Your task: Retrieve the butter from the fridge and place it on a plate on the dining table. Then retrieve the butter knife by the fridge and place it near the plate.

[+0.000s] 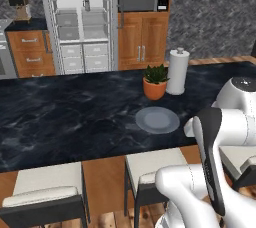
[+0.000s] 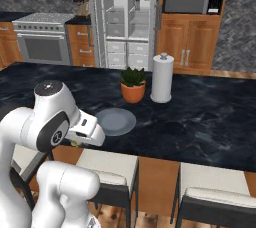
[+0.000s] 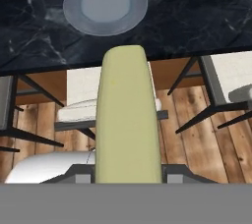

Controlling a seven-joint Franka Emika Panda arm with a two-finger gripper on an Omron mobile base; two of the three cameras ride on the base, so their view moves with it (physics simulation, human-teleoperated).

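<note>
Between the gripper's (image 3: 128,181) two fingers the butter (image 3: 128,120) is clamped, a pale-yellow stick pointing toward the plate (image 3: 105,3). It hangs off the near edge of the dining table (image 1: 60,117), over the stools (image 3: 98,107). On the marble the plate lies bare, near an orange plant pot (image 1: 154,88).

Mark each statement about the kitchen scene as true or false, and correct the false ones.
1. The gripper holds the butter. True.
2. The butter lies on the plate. False: the plate is bare; the butter is short of the dining table edge.
3. The potted plant stands beside the paper towel roll. True.
4. The fridge doors are closed. False: its white shelves show.
</note>
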